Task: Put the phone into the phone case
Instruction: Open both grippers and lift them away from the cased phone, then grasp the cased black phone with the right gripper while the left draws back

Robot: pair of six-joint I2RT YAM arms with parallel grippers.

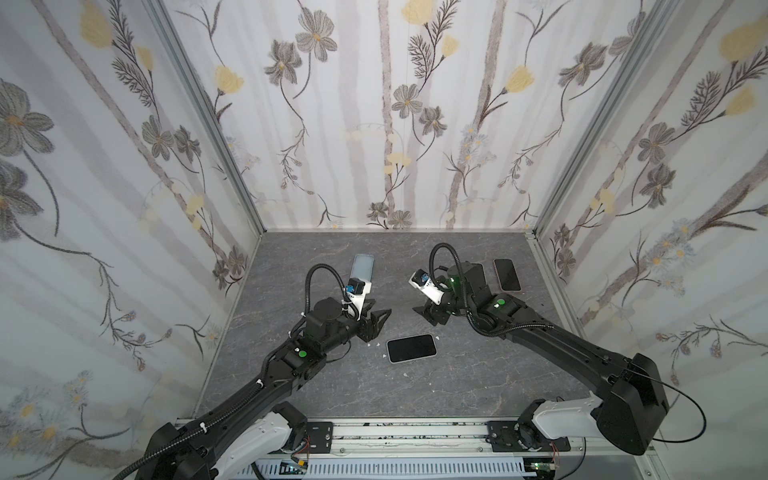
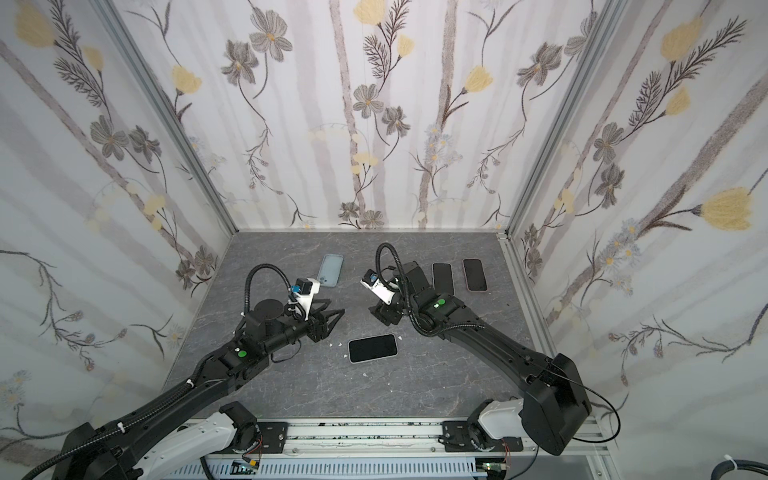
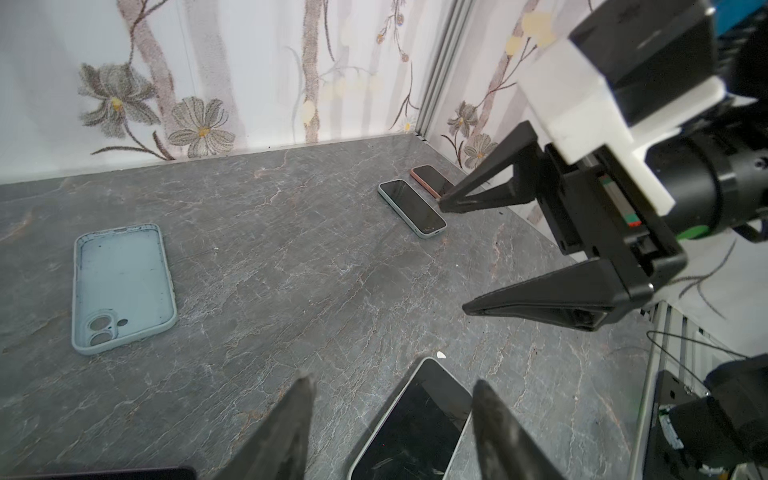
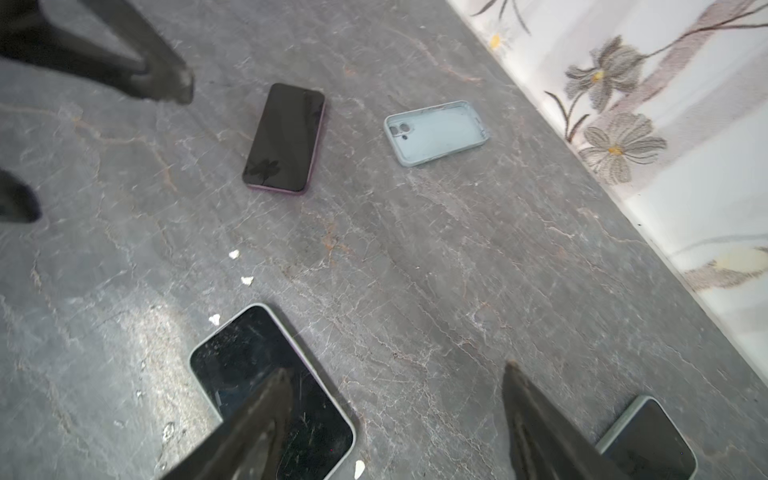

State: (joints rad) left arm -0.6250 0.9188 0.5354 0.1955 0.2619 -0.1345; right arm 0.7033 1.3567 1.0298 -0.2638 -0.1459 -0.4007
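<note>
— Grey marbled bench (image 1: pixel 478 374), seen from above. Where is the phone?

— Black-screened and pale-rimmed, the phone (image 1: pixel 411 348) lies flat, screen up, mid-bench. The empty pale blue phone case (image 1: pixel 363 269) lies open side up at its eleven o'clock, well apart.

— And the claws?

— Both released, holding nothing. The left claw (image 1: pixel 379 326) hovers at the phone's ten o'clock, the right claw (image 1: pixel 424 316) at its one o'clock; neither seems to touch it.

— How should the pick go?

— My judgement: pinch across the long edges, since it lies flat on hard stone. Carry it level, match its camera corner to the case's cut-outs, then press in corner by corner.
</note>
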